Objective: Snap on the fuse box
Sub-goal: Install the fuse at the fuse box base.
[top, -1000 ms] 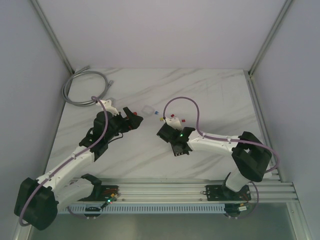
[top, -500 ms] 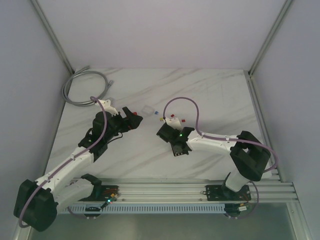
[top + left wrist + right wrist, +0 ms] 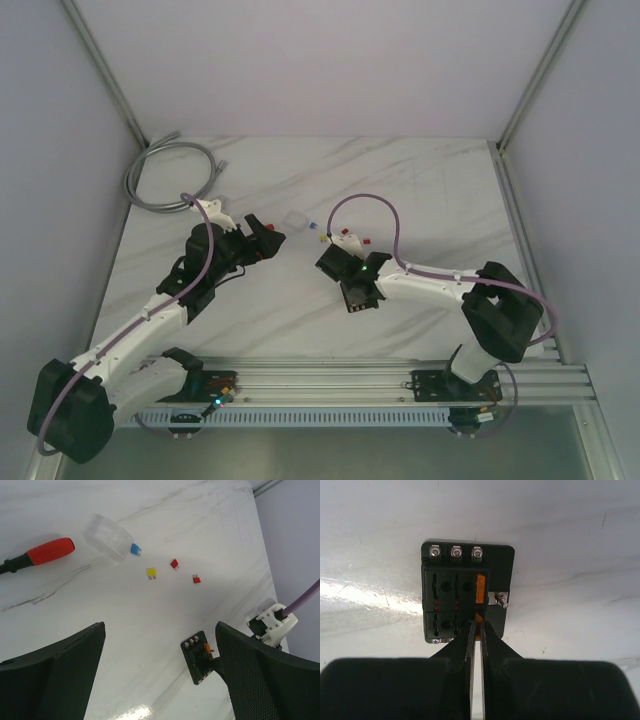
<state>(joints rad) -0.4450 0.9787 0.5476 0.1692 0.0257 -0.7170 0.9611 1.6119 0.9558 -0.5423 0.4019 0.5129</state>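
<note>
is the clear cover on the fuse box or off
Off. The clear cover lies by the red-handled tool, far from the fuse box, whose slots show uncovered in the right wrist view.

Glossy marbled table [image 3: 175, 515], matt black plastic fuse box [image 3: 451, 587], its screws [image 3: 456, 552] seemingly bright metal.

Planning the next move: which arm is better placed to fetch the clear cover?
Left. The left tool is open, with the cover ahead in its wrist view; the right tool is shut on a fuse at the fuse box.
</note>
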